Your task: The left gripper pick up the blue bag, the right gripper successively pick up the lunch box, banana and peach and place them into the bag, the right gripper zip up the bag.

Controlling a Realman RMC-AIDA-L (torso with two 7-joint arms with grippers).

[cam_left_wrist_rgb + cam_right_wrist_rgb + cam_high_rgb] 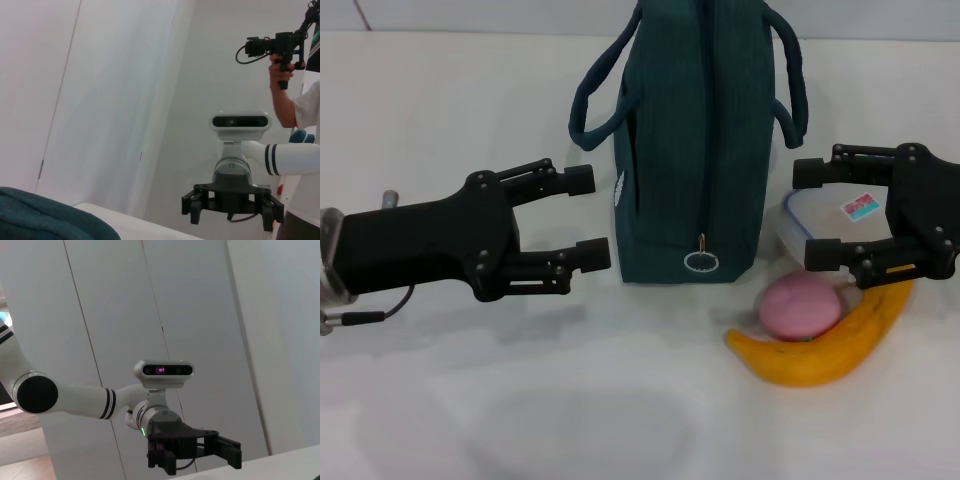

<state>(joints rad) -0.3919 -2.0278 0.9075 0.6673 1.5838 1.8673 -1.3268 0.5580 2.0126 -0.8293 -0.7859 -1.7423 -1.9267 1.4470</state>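
I judge we are at the very first step: the blue bag (690,140) is not yet picked up, and nothing is inside it as far as I can see. It stands upright at top centre of the head view, zip closed, ring pull (701,262) hanging low on its front edge.

The left gripper (588,217) is at left-centre of the frame, jaws wide apart and holding nothing. Its fingertips point toward the bag and are just beside the bag's left wall, not touching. The left loop handle (592,105) is up and a bit behind the upper finger.

The right gripper (817,213) is at the right edge, also spread open and empty. It hovers over the lunch box (820,222), which lies just right of the bag. The peach (800,308) is in front of the box, approx. touching the banana (830,345), which curves along lower right.

Next move, in my opinion: the left arm must go forward and up a little to catch the handle or the bag's top edge, then close. The fabric is soft, so the grip may slip or crush the side. The zip must also be opened before anything goes in.

In the wrist views each camera shows mainly the other arm against the wall; the left wrist view shows a bit of bag fabric at lower left.
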